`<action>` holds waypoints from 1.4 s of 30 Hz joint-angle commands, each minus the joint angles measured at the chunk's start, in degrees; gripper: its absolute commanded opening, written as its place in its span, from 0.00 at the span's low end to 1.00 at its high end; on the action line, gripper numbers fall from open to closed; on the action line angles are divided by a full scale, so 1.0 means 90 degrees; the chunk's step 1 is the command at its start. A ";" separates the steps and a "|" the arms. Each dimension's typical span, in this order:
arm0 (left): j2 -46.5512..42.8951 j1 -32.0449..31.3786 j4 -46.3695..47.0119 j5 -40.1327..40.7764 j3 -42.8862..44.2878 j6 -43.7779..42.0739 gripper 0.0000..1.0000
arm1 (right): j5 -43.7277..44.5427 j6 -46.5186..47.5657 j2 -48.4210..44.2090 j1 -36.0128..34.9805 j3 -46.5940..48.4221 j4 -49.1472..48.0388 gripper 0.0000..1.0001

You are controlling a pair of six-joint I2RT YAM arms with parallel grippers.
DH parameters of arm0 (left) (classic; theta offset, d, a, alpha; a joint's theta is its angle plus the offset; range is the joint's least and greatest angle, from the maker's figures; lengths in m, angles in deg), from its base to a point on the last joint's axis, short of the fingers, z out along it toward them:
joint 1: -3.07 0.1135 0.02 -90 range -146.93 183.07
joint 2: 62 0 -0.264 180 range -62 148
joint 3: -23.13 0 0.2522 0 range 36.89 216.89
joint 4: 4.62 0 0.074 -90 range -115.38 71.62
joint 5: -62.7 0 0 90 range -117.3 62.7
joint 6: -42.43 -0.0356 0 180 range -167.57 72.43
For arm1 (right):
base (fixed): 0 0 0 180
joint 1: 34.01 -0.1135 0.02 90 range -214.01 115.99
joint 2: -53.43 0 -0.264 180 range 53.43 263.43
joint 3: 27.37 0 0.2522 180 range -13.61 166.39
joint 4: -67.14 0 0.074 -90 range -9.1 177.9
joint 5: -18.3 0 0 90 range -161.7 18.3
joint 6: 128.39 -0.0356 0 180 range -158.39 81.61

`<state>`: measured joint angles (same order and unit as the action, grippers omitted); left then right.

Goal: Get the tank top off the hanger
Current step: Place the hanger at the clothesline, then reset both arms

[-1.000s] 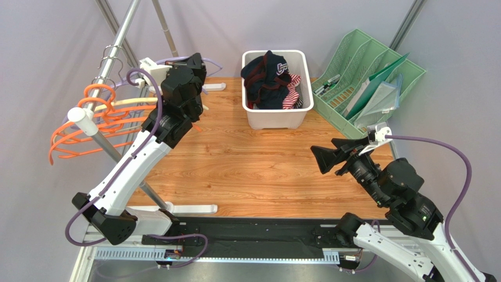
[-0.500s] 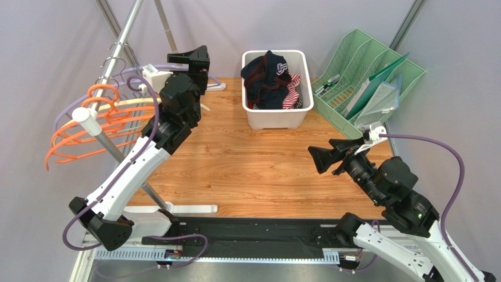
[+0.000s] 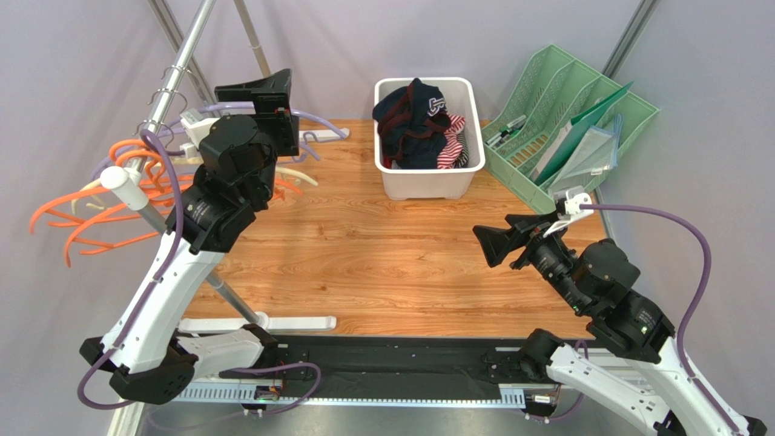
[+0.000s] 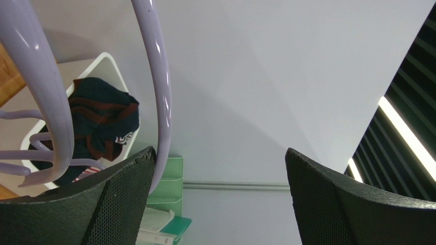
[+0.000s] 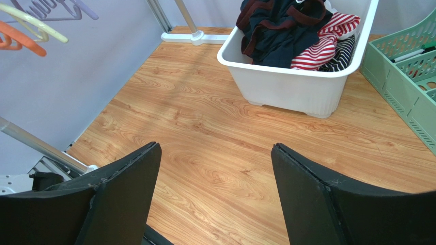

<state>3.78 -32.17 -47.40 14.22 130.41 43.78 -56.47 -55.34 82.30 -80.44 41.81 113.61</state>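
Observation:
The tank top (image 3: pixel 414 113), dark navy with maroon trim, lies crumpled in the white bin (image 3: pixel 427 186) at the back, seen also in the right wrist view (image 5: pixel 276 30). A bare lilac hanger (image 3: pixel 327 127) hangs off the slanted rail (image 3: pixel 177 68). In the left wrist view its arm (image 4: pixel 158 76) passes just beside my left finger. My left gripper (image 3: pixel 268 113) is raised by that hanger, open (image 4: pixel 220 153), with nothing between its fingers. My right gripper (image 3: pixel 496 238) hovers over the table's right side, open and empty (image 5: pixel 215 148).
Several orange hangers (image 3: pixel 82 213) and a cream one (image 3: pixel 300 174) hang on the rail at the left. Striped clothes (image 5: pixel 322 48) share the bin. A green file tray (image 3: pixel 582 100) stands at the back right. The rack's white foot (image 3: pixel 273 322) lies near the front edge.
My left gripper has opened and shifted a little, staying beside the lilac hanger. The hangers on the rail have swayed left. The right arm has crept slightly left.

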 commanded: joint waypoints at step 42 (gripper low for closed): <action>0.0690 -0.0283 0.0763 -0.3442 0.0285 -0.1538 0.99 | -0.0158 -0.0246 0.0211 -0.0007 -0.0083 -0.0392 0.86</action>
<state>9.22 -33.77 -40.29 -10.68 132.46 31.85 -57.26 -56.74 83.67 -80.44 41.48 113.13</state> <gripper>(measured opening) 0.990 0.855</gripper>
